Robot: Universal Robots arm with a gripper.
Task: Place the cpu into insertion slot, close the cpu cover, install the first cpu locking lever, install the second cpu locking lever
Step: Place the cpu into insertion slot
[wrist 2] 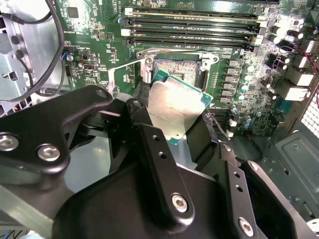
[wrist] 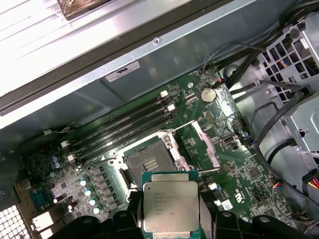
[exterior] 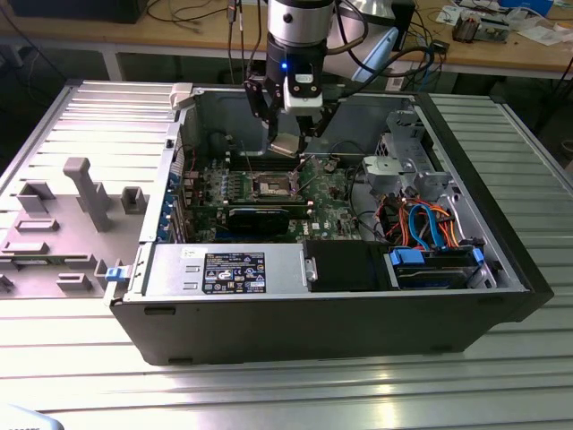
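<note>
**Operator:** What of the cpu (wrist 2: 177, 107) is lost to me?

**Observer:** In the second wrist view the fingers (wrist 2: 155, 154) cover its near corner from you, and it hides one corner of the insertion slot (wrist 2: 180, 68).

**Operator:** And the exterior view?

**Observer:** There the insertion slot's contacts are too small for you to tell.

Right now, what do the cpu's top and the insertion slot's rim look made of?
The cpu: dull silver-grey metal lid, softly reflective, over a green board edge. The insertion slot: bright silvery rim, probably steel, glinting at its corners.
</note>
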